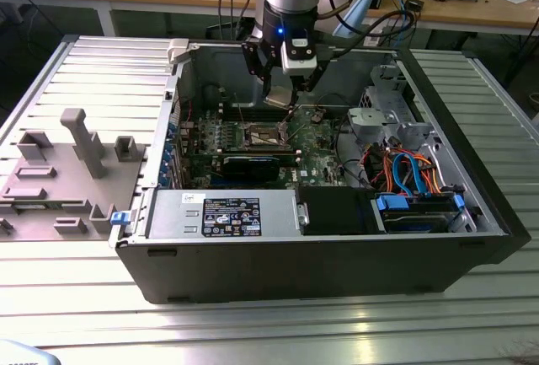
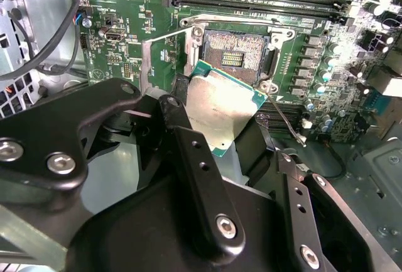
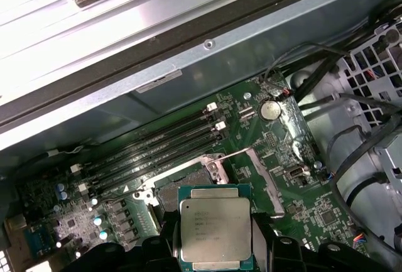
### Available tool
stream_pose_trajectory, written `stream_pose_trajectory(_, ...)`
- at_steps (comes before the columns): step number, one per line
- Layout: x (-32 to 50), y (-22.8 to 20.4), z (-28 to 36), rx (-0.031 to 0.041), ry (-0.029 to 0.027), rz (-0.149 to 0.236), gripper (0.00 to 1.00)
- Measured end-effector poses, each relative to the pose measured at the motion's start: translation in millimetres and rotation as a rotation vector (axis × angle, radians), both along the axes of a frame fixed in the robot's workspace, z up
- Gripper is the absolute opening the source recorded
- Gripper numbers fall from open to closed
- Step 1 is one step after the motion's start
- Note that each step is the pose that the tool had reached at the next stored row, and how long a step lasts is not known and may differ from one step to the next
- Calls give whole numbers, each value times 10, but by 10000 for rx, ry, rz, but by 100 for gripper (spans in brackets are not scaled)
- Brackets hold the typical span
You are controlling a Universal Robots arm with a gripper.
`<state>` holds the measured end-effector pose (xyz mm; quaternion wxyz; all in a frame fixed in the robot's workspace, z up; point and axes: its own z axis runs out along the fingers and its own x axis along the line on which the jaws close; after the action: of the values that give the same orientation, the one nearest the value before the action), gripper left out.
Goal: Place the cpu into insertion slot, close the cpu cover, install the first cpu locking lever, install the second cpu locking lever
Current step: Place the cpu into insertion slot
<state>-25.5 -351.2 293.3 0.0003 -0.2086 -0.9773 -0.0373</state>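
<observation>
Second wrist view | pincer (image 2: 213, 127) gripping cpu (image 2: 220, 102) by edges | near insertion slot (image 2: 233, 55)

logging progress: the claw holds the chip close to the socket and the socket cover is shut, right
Not quite: the cover stands open beside the bare socket, as the second wrist view shows. The claw does hold the chip close to the socket.
</observation>
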Motion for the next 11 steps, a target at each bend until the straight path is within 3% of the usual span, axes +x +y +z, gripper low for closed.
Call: stream_pose_trajectory(11,-1,0,-8,-4,0,-353,55)
